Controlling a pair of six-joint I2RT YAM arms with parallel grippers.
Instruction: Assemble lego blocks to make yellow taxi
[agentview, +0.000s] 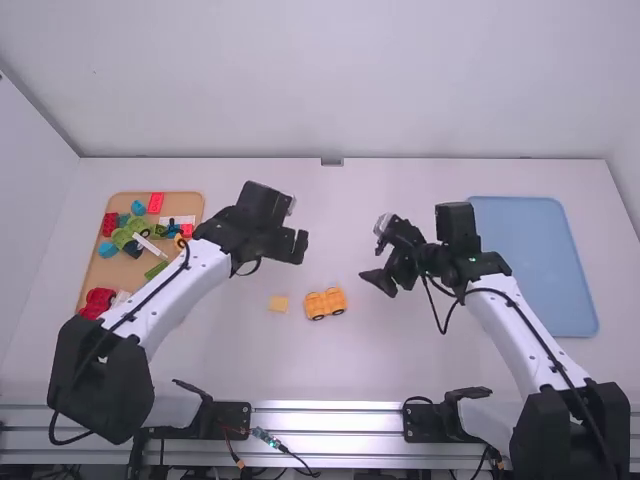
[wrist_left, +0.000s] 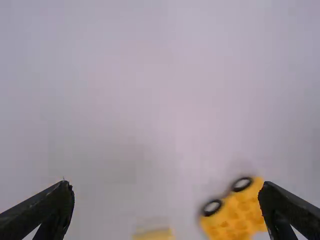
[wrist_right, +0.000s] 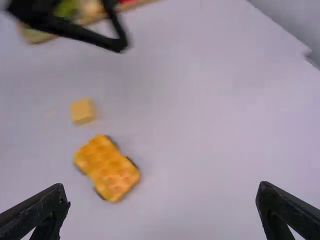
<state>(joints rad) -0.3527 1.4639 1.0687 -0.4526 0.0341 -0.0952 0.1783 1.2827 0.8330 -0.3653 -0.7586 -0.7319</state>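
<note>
Left wrist view: white-hubbed black wheels (wrist_left: 212, 207) on studded yellow-orange plastic car (wrist_left: 234, 218). High view adds tan rectangular tray (agentview: 98, 270). Left jaws (agentview: 299, 247), right jaws (agentview: 379, 281): wide apart, empty.

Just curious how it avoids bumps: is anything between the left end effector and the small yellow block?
Nothing visible stands between the left end effector and the small yellow block. The orange wheeled piece sits beside the block, probably off that path.

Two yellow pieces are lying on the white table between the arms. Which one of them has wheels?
The longer, orange-yellow piece, on the right arm's side: round black wheels show along it. The small, paler block beside it has no wheels.
</note>
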